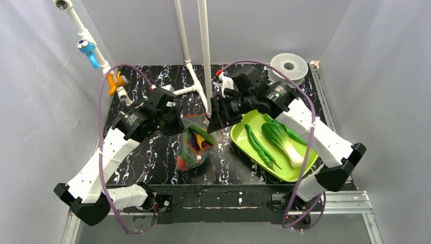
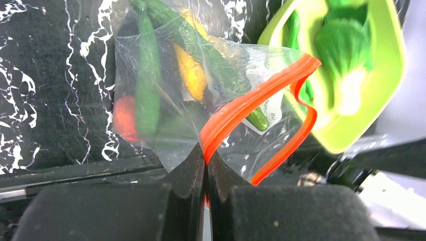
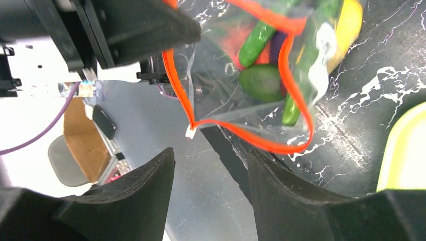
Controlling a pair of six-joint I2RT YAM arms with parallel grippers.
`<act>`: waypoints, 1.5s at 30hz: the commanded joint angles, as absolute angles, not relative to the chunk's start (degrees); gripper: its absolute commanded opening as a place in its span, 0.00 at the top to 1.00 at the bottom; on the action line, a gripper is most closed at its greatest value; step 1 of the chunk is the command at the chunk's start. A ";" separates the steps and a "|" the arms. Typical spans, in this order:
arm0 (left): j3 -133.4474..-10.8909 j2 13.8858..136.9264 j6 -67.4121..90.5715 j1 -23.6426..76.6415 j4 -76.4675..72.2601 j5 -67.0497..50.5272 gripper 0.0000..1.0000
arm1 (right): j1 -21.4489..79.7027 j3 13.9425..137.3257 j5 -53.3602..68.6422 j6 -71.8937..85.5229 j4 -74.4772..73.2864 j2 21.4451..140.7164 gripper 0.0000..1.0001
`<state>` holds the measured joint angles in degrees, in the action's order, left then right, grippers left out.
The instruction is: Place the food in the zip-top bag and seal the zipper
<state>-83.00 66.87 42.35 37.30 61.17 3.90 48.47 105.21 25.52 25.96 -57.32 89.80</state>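
The clear zip-top bag (image 1: 195, 145) hangs above the middle of the table with its mouth open. In it are a red tomato (image 2: 125, 118), a yellow piece (image 2: 190, 75), long green vegetables (image 2: 146, 75) and a dark purple piece (image 3: 277, 47). My left gripper (image 2: 206, 153) is shut on the red-orange zipper (image 2: 251, 98) at one end; it shows in the top view (image 1: 179, 122) at the bag's left. My right gripper (image 3: 211, 153) is open, just short of the zipper's loop (image 3: 281, 145) and touching nothing; in the top view (image 1: 216, 122) it is at the bag's right.
The lime-green tray (image 1: 239, 134) lies right of the bag and holds a long green vegetable (image 1: 259, 145) and a bok choy (image 1: 282, 140). A white round disc (image 1: 288, 65) sits at the back right. White pipes (image 1: 203, 51) stand behind the bag.
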 commanded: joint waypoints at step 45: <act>-48.57 36.81 101.44 36.16 40.61 22.12 1.00 | 65.90 55.27 -6.25 12.85 12.87 78.01 0.60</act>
<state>-50.35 39.24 100.66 36.49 39.86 19.27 65.65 52.07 -8.23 16.01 9.04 76.42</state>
